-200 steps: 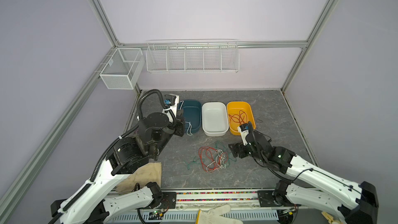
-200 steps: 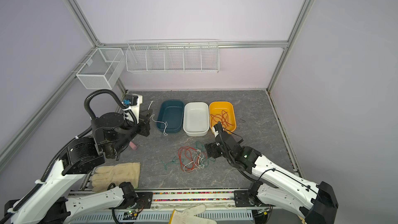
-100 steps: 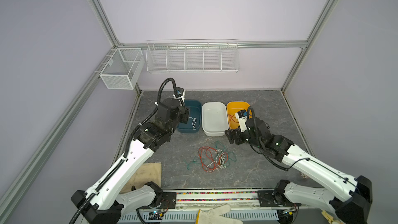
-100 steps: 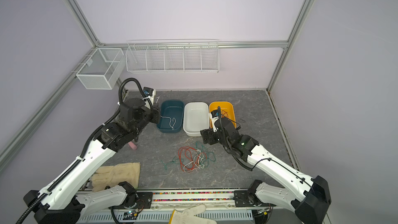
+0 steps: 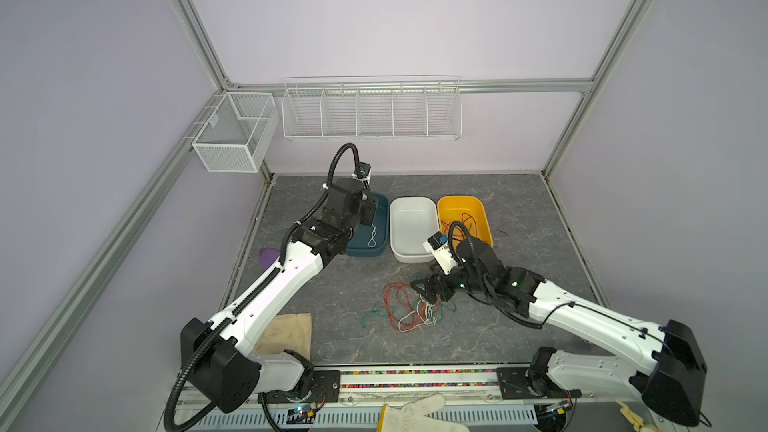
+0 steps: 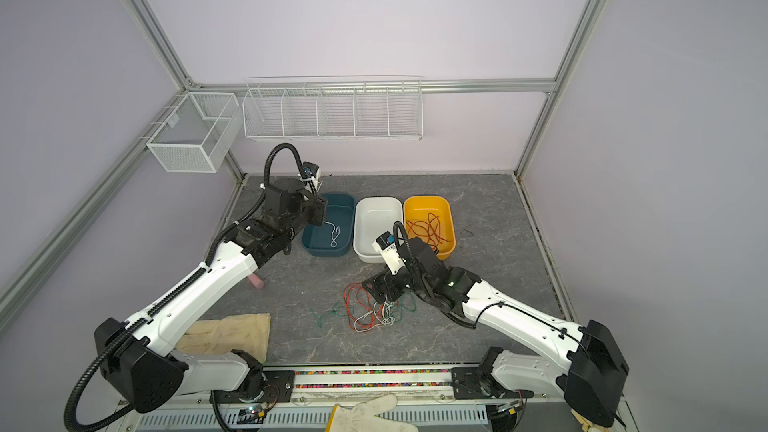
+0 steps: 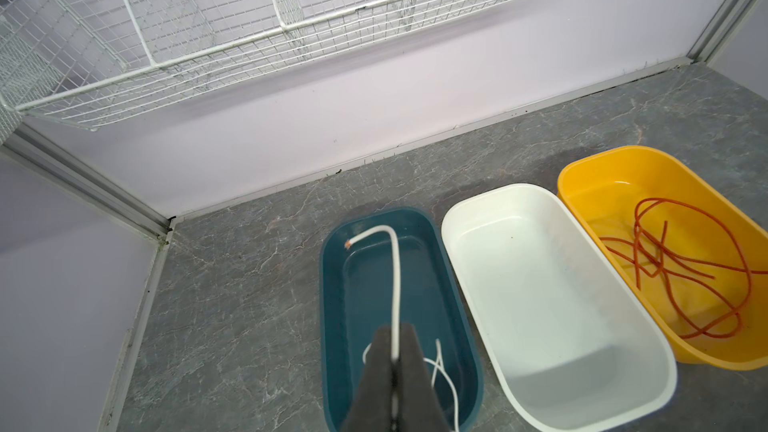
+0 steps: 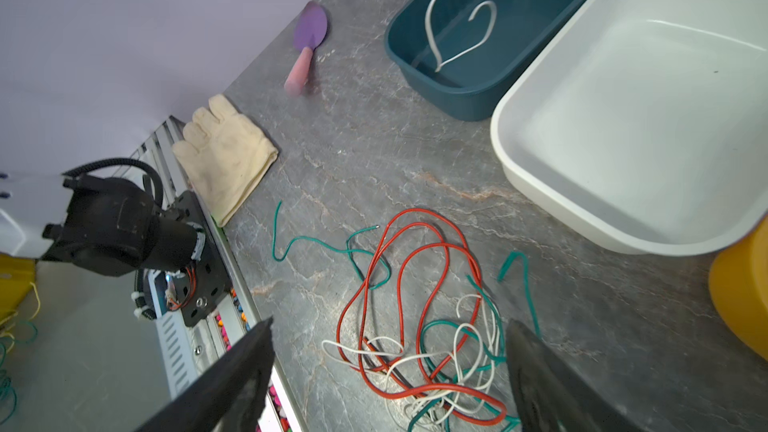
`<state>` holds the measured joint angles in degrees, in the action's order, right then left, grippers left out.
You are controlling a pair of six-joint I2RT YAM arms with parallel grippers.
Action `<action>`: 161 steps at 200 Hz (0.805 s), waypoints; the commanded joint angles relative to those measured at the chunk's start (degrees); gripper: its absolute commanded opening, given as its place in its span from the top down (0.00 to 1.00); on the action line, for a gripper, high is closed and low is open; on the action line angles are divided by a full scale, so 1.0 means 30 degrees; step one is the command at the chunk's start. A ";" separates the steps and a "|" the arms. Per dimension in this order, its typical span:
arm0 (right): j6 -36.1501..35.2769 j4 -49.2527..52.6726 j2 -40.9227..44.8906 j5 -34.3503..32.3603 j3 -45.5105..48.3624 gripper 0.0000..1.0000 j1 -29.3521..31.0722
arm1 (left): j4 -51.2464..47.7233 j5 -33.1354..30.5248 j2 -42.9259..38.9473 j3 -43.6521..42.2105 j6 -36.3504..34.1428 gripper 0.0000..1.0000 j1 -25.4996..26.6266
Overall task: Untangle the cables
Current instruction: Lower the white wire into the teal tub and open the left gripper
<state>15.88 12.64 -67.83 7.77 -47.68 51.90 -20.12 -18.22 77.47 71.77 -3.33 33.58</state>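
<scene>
- cable sorting looks partway done: red cables [image 7: 654,261] lie in the yellow tub [image 7: 602,184], which touches one side of the white tub [image 7: 540,284]; the white tub itself holds nothing.
- left end effector [image 7: 395,332] is pinched narrow on a white cable [image 7: 396,284] over the teal tub [image 7: 361,292], just beside the white tub on its other side; the cable's lower loops rest on the teal floor.
- right end effector [image 8: 389,324] hangs with jaws wide and nothing in them, well above the tangle [image 8: 424,326] of red, white and green cables on the counter [image 8: 374,139], near the white tub's robot-side wall.
- step in hand, as i read it: dropping the white cable. open only once its stiff upper end is inside the rim, since it could spring over the edge.
- next pick, i judge: take a strand at the tangle's edge, not the knotted middle, where closing would catch several colours.
- left wrist view alone shows the pinch and the cable's bare copper tip; both top views give only a thin white loop.
- right wrist view alone shows how the strands cross, plus a glove [image 8: 226,151] and a purple scoop [image 8: 309,31] well apart from the white tub.
</scene>
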 commanded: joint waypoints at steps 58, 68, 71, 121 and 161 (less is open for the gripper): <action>-0.1098 -0.0520 0.0250 -0.0685 0.0190 0.12 0.1096 | 0.2237 -0.1402 0.3254 -0.0386 -0.0987 1.00 -0.0587; -0.1066 -0.0567 0.0287 -0.0700 0.0234 0.12 0.1073 | 0.2297 -0.1524 0.3631 -0.0344 -0.1001 1.00 -0.0633; -0.1070 -0.0580 0.0287 -0.0684 0.0258 0.12 0.1070 | 0.2288 -0.1524 0.3764 -0.0332 -0.0980 1.00 -0.0646; -0.1094 -0.0553 0.0041 -0.0591 0.0191 0.12 0.1099 | 0.2197 -0.1386 0.5488 -0.0368 -0.0388 1.00 -0.0677; -0.1133 -0.0523 -0.0063 -0.0715 0.0192 0.12 0.1099 | 0.1176 -0.1655 0.6995 0.0196 -0.0090 1.00 -0.0677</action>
<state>14.02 12.12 -68.14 6.15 -47.66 54.89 -14.72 -22.09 96.03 70.91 -4.56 31.83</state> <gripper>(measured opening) 0.881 0.050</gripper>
